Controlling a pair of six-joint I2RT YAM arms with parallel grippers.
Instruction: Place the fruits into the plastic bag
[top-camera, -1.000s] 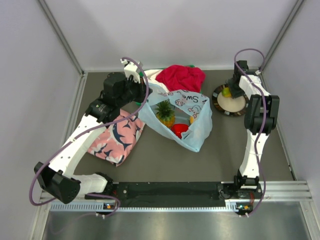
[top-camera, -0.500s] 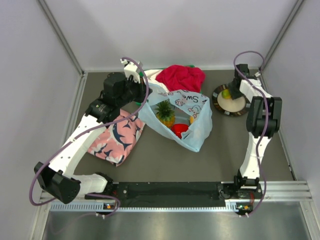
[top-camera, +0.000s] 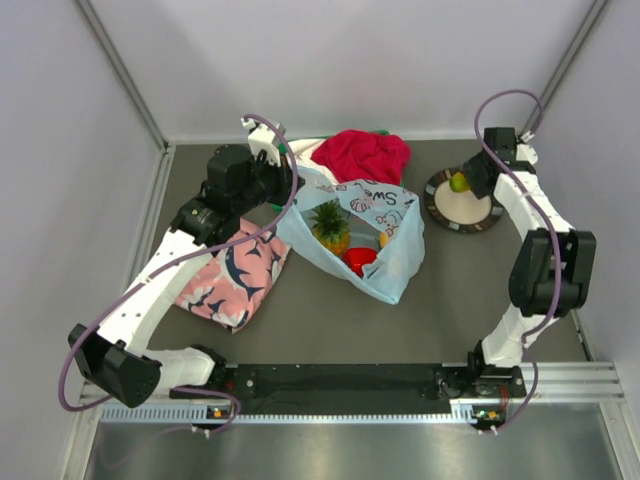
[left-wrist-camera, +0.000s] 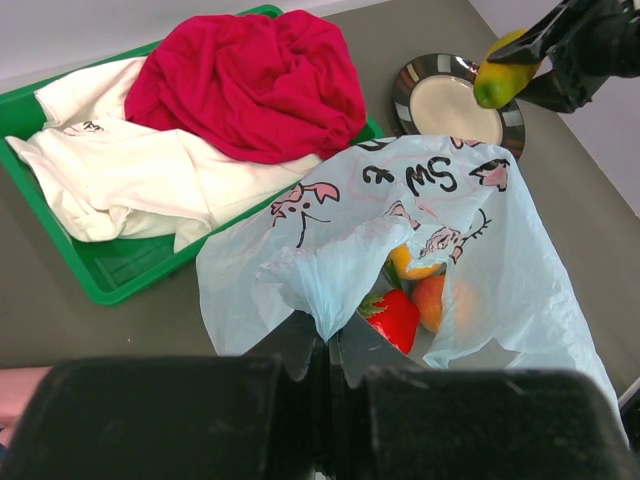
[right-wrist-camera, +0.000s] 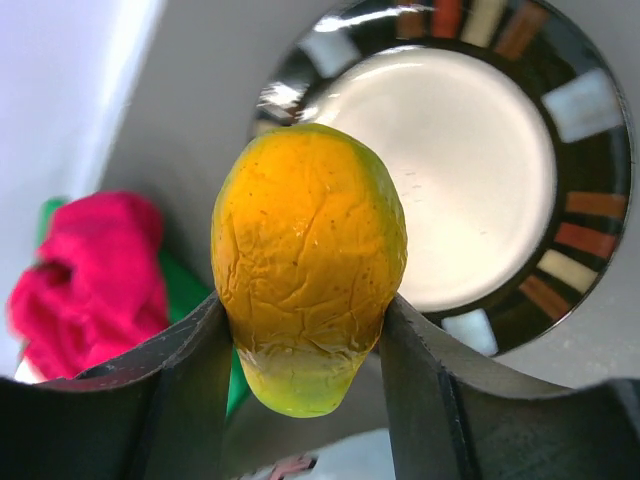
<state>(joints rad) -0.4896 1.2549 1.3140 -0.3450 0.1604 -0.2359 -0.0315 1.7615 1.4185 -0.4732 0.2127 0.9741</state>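
Grey bench (top-camera: 330, 320), far-right corner: R gripper (right-wrist-camera: 305, 330) clamps yellow-orange mango (right-wrist-camera: 308, 230) above striped-rim plate (top-camera: 440, 215); light-blue plastic bag (top-camera: 398, 262) gapes to its left, L gripper (left-wrist-camera: 328, 360) pinching rim.

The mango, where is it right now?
On the right side of the top view, the mango is clamped in the right gripper above the plate, right of the plastic bag.

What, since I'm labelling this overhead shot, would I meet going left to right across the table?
pink cloth → bag → plate
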